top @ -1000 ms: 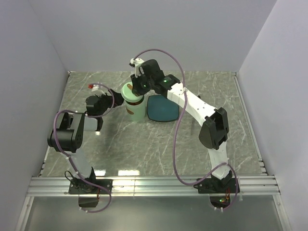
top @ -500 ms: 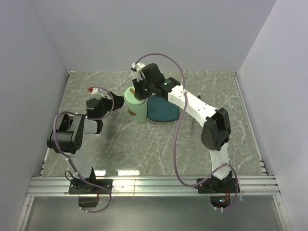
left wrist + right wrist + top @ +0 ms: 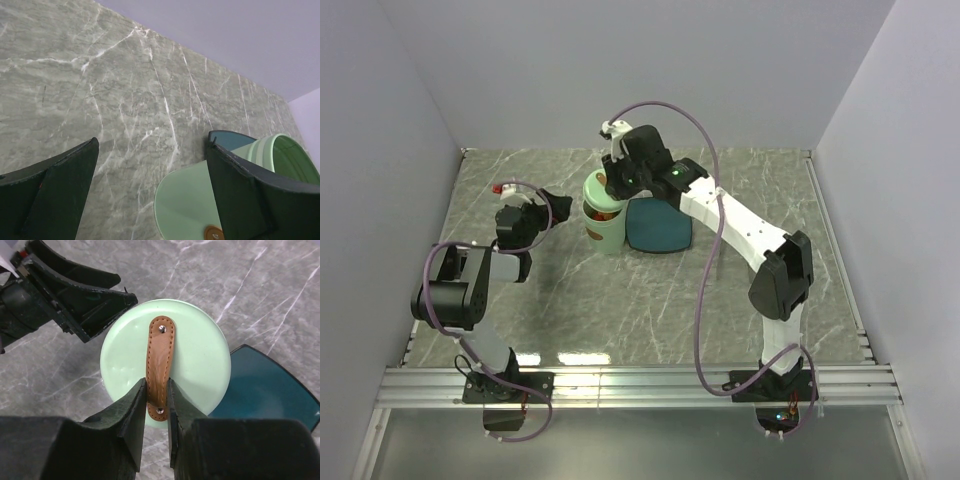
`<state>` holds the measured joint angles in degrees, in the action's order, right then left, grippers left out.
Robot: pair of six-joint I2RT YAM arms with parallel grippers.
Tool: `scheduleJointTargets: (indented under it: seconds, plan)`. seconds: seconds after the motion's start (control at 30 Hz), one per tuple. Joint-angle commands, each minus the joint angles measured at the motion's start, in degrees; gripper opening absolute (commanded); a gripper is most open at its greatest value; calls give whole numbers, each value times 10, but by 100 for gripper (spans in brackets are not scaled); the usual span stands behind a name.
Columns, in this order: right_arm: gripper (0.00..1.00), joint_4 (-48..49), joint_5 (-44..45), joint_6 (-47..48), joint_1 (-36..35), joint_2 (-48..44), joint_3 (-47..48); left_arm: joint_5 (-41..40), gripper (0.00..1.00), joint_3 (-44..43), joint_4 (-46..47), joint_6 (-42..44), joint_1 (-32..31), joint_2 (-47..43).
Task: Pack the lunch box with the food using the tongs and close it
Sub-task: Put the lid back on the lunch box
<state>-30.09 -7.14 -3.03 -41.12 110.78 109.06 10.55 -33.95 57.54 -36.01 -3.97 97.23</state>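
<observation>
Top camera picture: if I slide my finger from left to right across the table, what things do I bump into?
Left gripper → lunch box, with the right gripper holding the lid above it → dark teal plate.

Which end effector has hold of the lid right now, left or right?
The right end effector: it is pinched shut on the brown strap of the green lid. The left end effector stands open beside the lunch box, gripping nothing.
</observation>
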Motion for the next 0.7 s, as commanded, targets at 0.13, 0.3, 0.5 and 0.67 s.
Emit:
scheduleJointTargets:
  seconds: [0.13, 0.3, 0.5, 0.67]
  plan:
    - [18, -20, 6, 11, -4, -10, 31, -14, 95, 12, 16, 9, -3, -39]
    - [17, -63, -6, 14, -5, 43, 73, -24, 95, 14, 3, 15, -7, -57]
    - [18, -74, -5, 19, -7, 65, 92, -23, 95, 17, 1, 17, -10, -66]
    - [18, -82, -8, 20, -7, 88, 106, -24, 95, 22, 4, 16, -14, -80]
